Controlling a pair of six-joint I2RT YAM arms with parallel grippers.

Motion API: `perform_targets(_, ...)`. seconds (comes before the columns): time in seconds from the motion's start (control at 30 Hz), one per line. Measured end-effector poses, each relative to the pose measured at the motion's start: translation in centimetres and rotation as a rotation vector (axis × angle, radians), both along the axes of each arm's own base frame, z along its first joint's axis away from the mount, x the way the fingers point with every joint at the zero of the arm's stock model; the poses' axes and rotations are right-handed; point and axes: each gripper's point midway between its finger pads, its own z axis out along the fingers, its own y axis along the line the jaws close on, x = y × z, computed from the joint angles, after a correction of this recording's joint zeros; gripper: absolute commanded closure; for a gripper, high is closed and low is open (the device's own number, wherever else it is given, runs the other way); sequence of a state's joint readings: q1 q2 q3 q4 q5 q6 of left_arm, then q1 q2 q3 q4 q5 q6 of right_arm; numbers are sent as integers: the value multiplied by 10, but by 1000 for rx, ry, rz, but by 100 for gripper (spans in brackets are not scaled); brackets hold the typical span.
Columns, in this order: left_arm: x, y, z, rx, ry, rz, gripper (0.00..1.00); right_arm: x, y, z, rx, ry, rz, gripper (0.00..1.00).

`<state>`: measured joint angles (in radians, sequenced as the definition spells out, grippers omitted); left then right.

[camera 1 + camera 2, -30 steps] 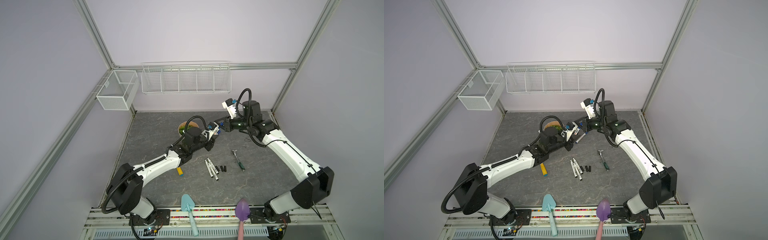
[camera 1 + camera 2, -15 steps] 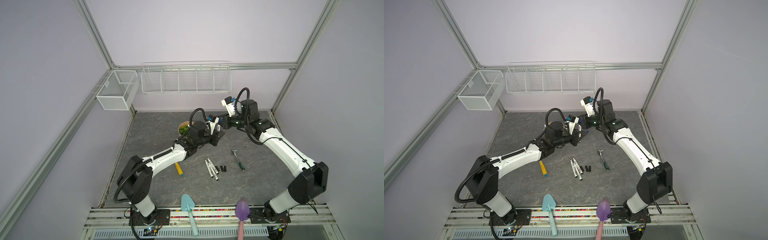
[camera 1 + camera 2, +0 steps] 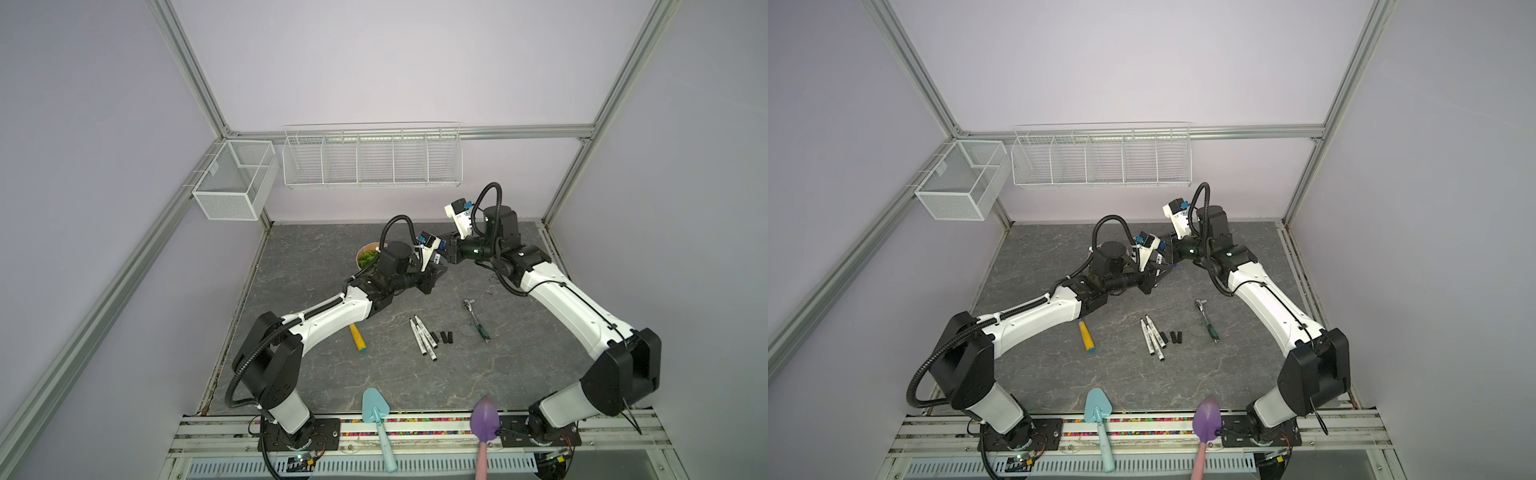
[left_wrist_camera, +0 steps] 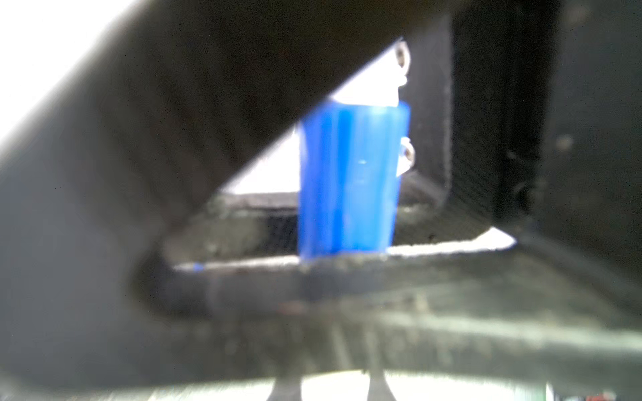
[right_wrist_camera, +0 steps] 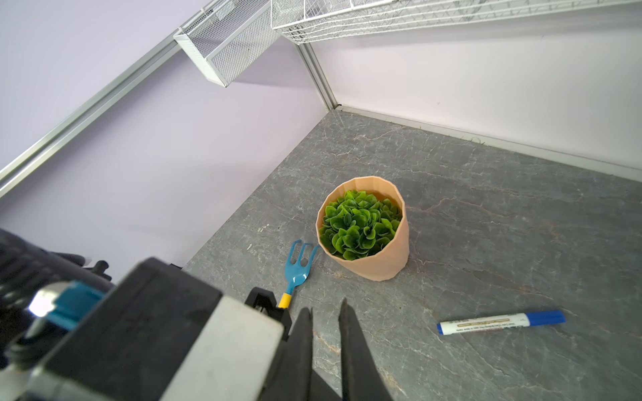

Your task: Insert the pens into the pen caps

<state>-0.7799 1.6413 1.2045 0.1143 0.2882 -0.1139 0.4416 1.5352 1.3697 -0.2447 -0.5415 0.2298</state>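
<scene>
Three uncapped white pens (image 3: pixel 423 337) (image 3: pixel 1152 336) lie side by side mid-table, with small black pen caps (image 3: pixel 446 337) (image 3: pixel 1175 336) just to their right. A pen with a blue cap on it (image 5: pixel 486 323) lies on the table beyond my right gripper. My left gripper (image 3: pixel 440 270) (image 3: pixel 1163 270) and right gripper (image 3: pixel 443 250) (image 3: pixel 1169 254) meet above the back middle of the table. A blue pen cap (image 4: pixel 349 180) stands very close in the blurred left wrist view, among dark gripper parts. What grips it is hidden. My right gripper (image 5: pixel 324 307) shows a narrow gap with nothing visible in it.
A tan pot with a green plant (image 5: pixel 368 257) (image 3: pixel 368 257) and a blue hand rake (image 5: pixel 298 264) with a yellow handle (image 3: pixel 357 337) lie left of the grippers. The green-handled ratchet (image 3: pixel 476 326) is right of the caps. Two trowels (image 3: pixel 376 409) (image 3: pixel 484 419) rest at the front edge.
My left arm has stretched toward the back right, bringing its gripper close under the right one. The right gripper has shifted slightly. Neither gripper's opening has visibly changed.
</scene>
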Motion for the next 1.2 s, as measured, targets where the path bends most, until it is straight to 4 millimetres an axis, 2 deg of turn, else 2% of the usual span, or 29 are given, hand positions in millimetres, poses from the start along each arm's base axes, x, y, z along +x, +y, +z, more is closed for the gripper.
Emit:
perform_targets(0.33,-12,10,-25,130,29,-38,100,-14,-1,-27,16,107,39,93)
perform_targets(0.7,-14,14,-23,193,44,-30,100,-16,-2,-29,16,115,42,93)
perform_targets(0.9,-11,12,-25,250,-19,-6,100,-16,-7,-34,-16,137,13,93)
perform_targets(1.2,1,1,-22,231,4,21,100,-1,-15,-33,-46,117,-73,93)
